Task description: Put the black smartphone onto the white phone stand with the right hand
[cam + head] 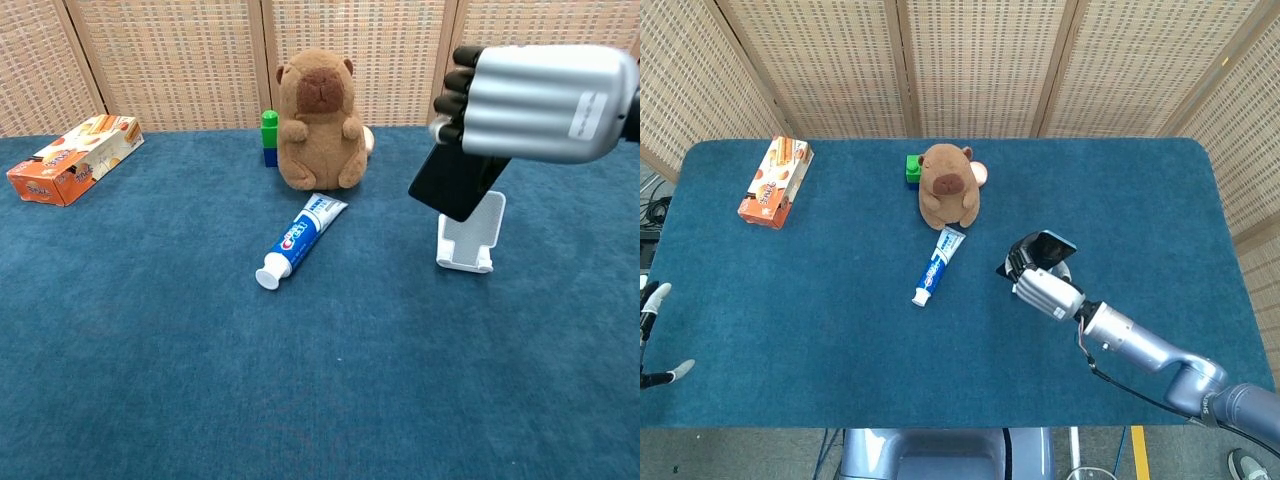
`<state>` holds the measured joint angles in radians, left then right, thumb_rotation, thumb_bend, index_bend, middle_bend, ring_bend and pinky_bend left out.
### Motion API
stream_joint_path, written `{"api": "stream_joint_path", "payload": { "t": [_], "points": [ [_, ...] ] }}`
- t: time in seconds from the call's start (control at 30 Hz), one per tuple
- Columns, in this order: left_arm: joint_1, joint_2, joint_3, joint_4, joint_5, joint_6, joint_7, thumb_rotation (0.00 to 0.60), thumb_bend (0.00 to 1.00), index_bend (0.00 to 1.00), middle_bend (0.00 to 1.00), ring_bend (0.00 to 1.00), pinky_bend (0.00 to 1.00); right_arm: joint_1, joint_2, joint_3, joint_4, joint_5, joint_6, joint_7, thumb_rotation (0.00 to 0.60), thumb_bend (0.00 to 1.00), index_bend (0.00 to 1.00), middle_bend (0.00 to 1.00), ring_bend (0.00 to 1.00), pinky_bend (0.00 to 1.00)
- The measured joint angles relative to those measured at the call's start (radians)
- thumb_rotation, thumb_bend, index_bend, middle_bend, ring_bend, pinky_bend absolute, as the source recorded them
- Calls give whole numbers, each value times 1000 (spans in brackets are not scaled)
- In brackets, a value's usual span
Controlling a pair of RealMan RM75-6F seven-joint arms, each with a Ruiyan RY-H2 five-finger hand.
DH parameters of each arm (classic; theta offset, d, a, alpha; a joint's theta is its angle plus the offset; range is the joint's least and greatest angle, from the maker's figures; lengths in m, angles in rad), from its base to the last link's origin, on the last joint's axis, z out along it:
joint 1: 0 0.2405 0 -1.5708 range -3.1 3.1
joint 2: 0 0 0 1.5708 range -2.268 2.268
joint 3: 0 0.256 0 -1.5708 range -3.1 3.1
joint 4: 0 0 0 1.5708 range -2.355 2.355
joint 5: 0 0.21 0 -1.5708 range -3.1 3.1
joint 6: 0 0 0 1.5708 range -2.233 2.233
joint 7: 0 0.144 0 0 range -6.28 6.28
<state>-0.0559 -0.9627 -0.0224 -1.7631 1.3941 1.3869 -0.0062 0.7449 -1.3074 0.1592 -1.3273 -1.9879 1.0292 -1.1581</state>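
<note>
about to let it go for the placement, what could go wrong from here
The black smartphone is held tilted above the white phone stand, not yet seated; released now, it would likely fall onto the table or topple the stand. The right hand also hides much of the stand in the head view, so lining the phone up with the lip is harder.

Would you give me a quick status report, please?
Right hand holds black smartphone above white phone stand. Left hand open at table edge. Nothing in the way.

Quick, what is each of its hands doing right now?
Right hand: holding the black phone above the white stand.
Left hand: open and empty at the table edge; idle.
</note>
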Motion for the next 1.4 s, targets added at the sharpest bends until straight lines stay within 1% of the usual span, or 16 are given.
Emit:
{"api": "stream_joint_path", "payload": {
  "t": [0.27,0.47,0.6,1.03,1.1,1.27,1.4],
  "points": [
    [-16,-3,-8,-2,-34,-29,19,600,0,0,0,0,0,26,-52,-64,149,-80,4,-28,600,440,457,498,340,376],
    [-22,-9,-9,-6,-48,-39,44,600,0,0,0,0,0,23,-73,-105,206,-101,7,-40,600,440,457,491,333,358],
    [-24,-14,-10,-9,-54,-39,56,600,0,0,0,0,0,17,-83,-114,218,-98,11,-42,600,440,457,486,327,358],
    [-29,-16,-10,-14,-67,-45,69,600,0,0,0,0,0,24,-110,-121,219,-89,2,-65,600,440,457,451,310,349],
    [-29,-15,-10,-14,-67,-45,66,600,0,0,0,0,0,24,-112,-123,216,-87,-1,-71,600,440,457,419,292,336],
    [-29,-11,-8,-13,-64,-47,58,600,0,0,0,0,0,22,-112,-116,205,-66,-13,-83,600,438,457,268,148,265],
    [-29,-10,-7,-14,-62,-46,55,600,0,0,0,0,0,20,-108,-110,191,-48,-24,-95,600,439,443,217,95,247]
  ]
}}
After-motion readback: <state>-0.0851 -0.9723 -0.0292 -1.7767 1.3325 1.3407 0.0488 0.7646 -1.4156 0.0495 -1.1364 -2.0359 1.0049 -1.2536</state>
